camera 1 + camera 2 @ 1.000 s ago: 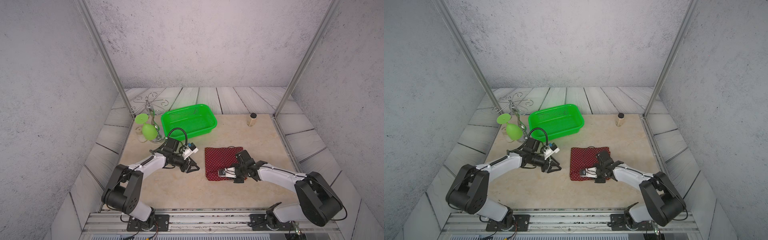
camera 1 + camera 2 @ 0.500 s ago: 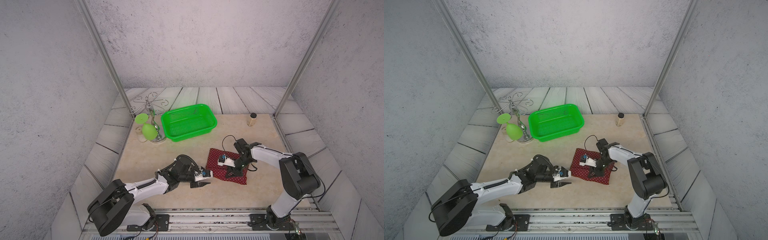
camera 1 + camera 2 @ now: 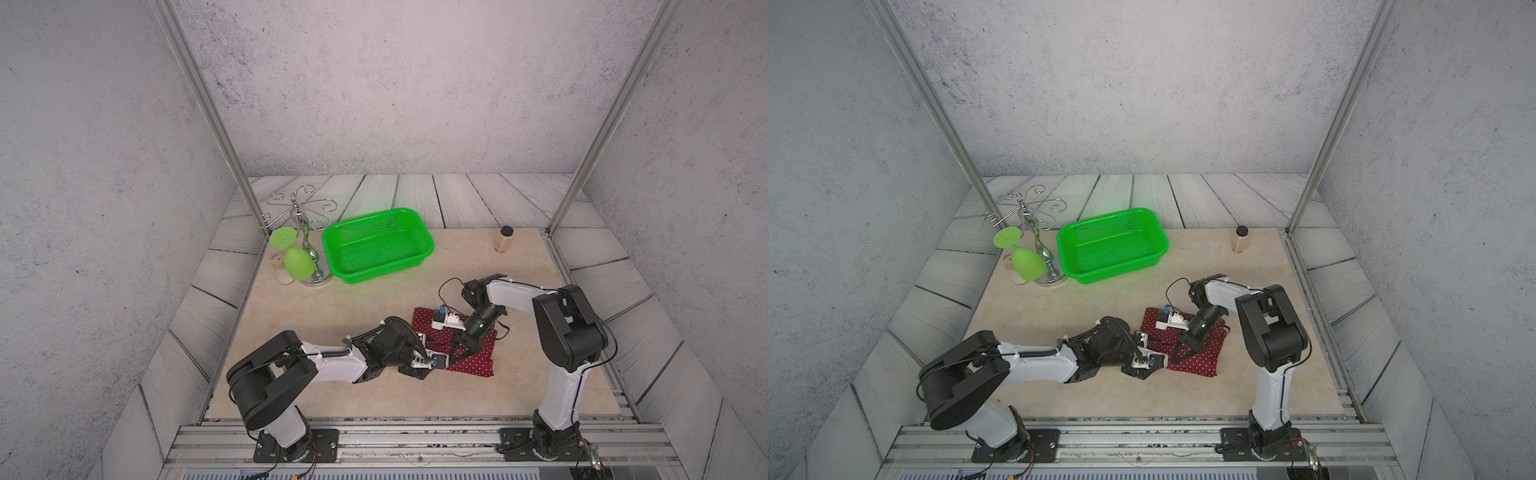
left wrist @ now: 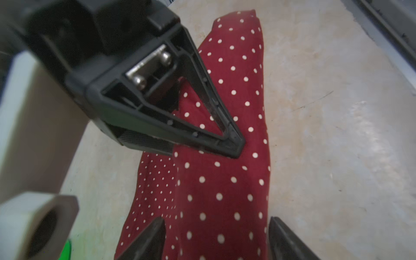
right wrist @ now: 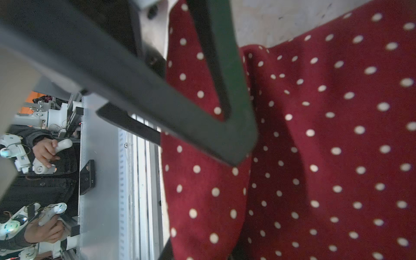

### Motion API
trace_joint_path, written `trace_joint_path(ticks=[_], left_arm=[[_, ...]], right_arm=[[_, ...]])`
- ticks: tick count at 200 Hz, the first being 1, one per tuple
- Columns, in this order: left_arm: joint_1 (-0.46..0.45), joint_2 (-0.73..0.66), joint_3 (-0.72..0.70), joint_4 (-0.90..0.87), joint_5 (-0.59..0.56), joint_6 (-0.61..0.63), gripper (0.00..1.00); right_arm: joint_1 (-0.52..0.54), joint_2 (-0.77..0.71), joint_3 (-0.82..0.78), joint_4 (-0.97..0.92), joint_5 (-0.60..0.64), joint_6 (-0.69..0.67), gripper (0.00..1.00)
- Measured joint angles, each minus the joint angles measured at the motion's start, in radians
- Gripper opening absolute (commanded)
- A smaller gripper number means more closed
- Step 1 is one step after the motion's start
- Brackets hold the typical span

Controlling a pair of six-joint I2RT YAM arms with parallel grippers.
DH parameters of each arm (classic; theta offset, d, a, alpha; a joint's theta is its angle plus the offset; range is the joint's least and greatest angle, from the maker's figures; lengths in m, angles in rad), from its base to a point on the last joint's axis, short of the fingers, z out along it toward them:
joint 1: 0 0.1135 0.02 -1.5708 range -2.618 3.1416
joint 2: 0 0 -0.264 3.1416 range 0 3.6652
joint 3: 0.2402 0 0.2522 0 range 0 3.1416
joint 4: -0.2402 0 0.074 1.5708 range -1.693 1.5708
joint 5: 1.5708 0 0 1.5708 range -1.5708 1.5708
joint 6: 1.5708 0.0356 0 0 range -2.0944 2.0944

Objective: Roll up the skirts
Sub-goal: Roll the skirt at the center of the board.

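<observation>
Dark red skirt [image 3: 478, 363] w/ small white dots is seen lying on the beige counter [image 3: 332, 316], toward the R front. It is partly gathered. A thicker folded strip is raised along the edge nearest the arm bases, w/ a flatter layer spread behind it. No tight roll is formed yet, so the task is judged early to midway.

The R gripper [image 3: 462, 354] is pointed at a slant down onto the middle of the skirt. One fingertip is pressed on the cloth, and the folded edge is seen btwn the two fingers. The jaws are set a little apart. Whether the cloth is pinched or only pinned can't be told. It is probably placed there so the fold is kept from springing open.

The L gripper [image 4: 216, 239] is laid low, slanted down to the counter, at the skirt's L end. In the L wrist view its fingers are spread wide on either side of the folded strip. The cloth is straddled, not clamped. That stance is judged a set-up for a fresh grab.

Farther back, well apart from the skirt, a green basket [image 3: 374, 272] is set. Just beside it at L, a wire rack [image 3: 296, 208] w/ a hanging green glass [image 3: 298, 262] is placed. A small jar [image 3: 504, 241] w/ dark cap is stood near the R back corner.
</observation>
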Motion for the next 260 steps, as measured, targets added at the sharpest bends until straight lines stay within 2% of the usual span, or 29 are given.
trace_joint_path(ticks=[11, 15, 23, 30, 56, 75, 90, 97, 106, 120, 139, 163, 184, 202, 215, 260], left_arm=[[-0.002, 0.030, 0.016, 0.002, -0.006, 0.008, 0.60], [-0.003, 0.042, 0.022, 0.002, -0.011, 0.004, 0.51], [-0.005, 0.060, 0.032, -0.002, -0.014, 0.003, 0.19], [-0.007, 0.072, 0.042, -0.013, -0.016, -0.001, 0.00], [-0.010, 0.079, 0.089, -0.105, -0.023, -0.019, 0.00], [-0.006, 0.071, 0.099, -0.158, -0.019, -0.056, 0.00], [0.006, 0.046, 0.116, -0.260, 0.010, -0.096, 0.00], [0.017, 0.037, 0.138, -0.330, 0.030, -0.120, 0.00], [0.034, 0.034, 0.183, -0.418, 0.053, -0.155, 0.00], [0.069, 0.052, 0.277, -0.554, 0.107, -0.219, 0.00], [0.124, 0.129, 0.427, -0.709, 0.189, -0.312, 0.00], [0.198, 0.328, 0.664, -0.914, 0.322, -0.388, 0.00], [0.236, 0.455, 0.768, -1.036, 0.402, -0.412, 0.00], [0.240, 0.488, 0.797, -1.108, 0.455, -0.433, 0.00], [0.236, 0.493, 0.813, -1.144, 0.477, -0.445, 0.00], [0.229, 0.510, 0.825, -1.167, 0.524, -0.486, 0.00]], right_arm=[[0.000, 0.003, 0.001, -0.001, 0.000, 0.003, 0.31], [0.000, 0.003, 0.001, -0.002, 0.001, 0.011, 0.33], [0.000, 0.002, 0.001, 0.001, 0.001, 0.019, 0.37], [-0.003, 0.002, 0.001, 0.007, 0.004, 0.034, 0.41], [-0.039, -0.016, -0.043, 0.085, 0.006, 0.134, 0.58], [-0.137, -0.114, -0.142, 0.198, 0.024, 0.254, 0.63], [-0.256, -0.268, -0.222, 0.289, 0.069, 0.344, 0.67], [-0.309, -0.360, -0.256, 0.341, 0.096, 0.375, 0.71], [-0.367, -0.499, -0.294, 0.407, 0.146, 0.411, 0.71], [-0.391, -0.689, -0.335, 0.484, 0.198, 0.424, 0.71], [-0.380, -0.871, -0.389, 0.573, 0.196, 0.405, 0.71], [-0.316, -1.024, -0.519, 0.647, 0.170, 0.305, 0.73], [-0.138, -1.050, -0.618, 0.663, 0.213, 0.195, 0.74], [0.037, -0.974, -0.644, 0.715, 0.309, 0.117, 0.75], [0.116, -0.900, -0.659, 0.788, 0.388, 0.085, 0.75], [0.246, -0.607, -0.620, 0.982, 0.593, 0.007, 0.74]])
